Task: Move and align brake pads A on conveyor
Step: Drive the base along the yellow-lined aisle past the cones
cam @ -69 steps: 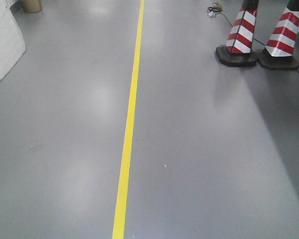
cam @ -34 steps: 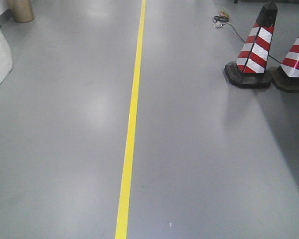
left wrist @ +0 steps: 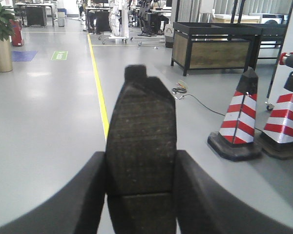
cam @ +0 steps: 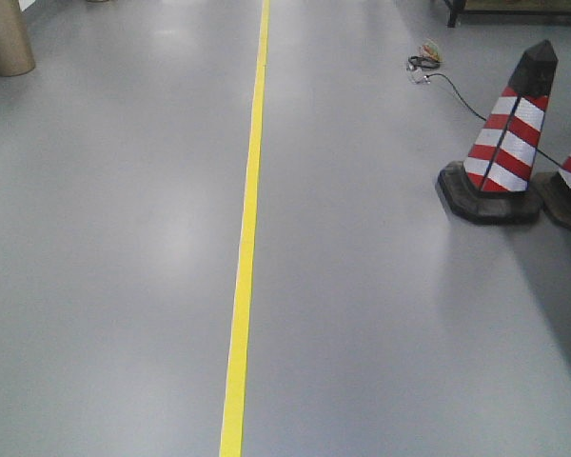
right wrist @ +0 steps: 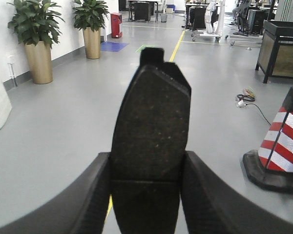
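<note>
My left gripper (left wrist: 140,195) is clamped on a flat, dark grey, grooved brake pad (left wrist: 141,146) standing upright between its fingers, and my right gripper (right wrist: 147,204) pinches another dark grey pad (right wrist: 151,131) likewise. Beyond them lie grey floor (cam: 390,314), a yellow floor line (cam: 246,248) and a red-and-white striped cone (cam: 506,143).
</note>
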You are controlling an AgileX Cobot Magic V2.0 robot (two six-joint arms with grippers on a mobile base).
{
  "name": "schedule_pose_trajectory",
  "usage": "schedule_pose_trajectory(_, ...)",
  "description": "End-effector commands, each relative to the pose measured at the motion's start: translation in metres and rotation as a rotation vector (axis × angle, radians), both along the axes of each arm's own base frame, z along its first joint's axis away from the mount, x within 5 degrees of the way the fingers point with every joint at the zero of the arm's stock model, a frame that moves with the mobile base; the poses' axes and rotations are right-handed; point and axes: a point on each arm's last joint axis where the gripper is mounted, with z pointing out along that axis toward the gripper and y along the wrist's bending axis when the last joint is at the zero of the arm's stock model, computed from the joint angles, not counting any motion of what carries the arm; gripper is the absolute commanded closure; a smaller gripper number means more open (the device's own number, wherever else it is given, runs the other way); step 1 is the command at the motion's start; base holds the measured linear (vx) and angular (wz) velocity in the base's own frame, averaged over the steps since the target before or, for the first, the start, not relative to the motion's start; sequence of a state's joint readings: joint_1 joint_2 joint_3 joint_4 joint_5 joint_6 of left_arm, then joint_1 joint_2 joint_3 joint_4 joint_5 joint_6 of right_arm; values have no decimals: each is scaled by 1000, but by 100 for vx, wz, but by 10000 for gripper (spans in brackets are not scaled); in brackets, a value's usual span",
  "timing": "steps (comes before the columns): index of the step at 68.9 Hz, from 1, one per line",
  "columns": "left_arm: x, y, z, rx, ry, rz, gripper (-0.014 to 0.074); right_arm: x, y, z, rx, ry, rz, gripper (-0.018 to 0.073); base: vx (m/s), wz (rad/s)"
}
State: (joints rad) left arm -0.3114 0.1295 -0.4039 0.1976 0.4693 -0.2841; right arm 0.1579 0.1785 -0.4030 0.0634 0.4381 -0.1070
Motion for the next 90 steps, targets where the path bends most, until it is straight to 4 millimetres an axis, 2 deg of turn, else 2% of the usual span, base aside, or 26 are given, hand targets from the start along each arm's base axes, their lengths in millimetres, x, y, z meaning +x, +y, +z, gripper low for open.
schedule_pose_trajectory(1,-1,-1,17,-28,-102,-18,603,0,-1,18,9,-118,-10,566,78,-1)
schedule_pose_trajectory(90,-1,-1,17,-28,-102,-18,603,0,-1,18,9,-118,-10,566,69,-5)
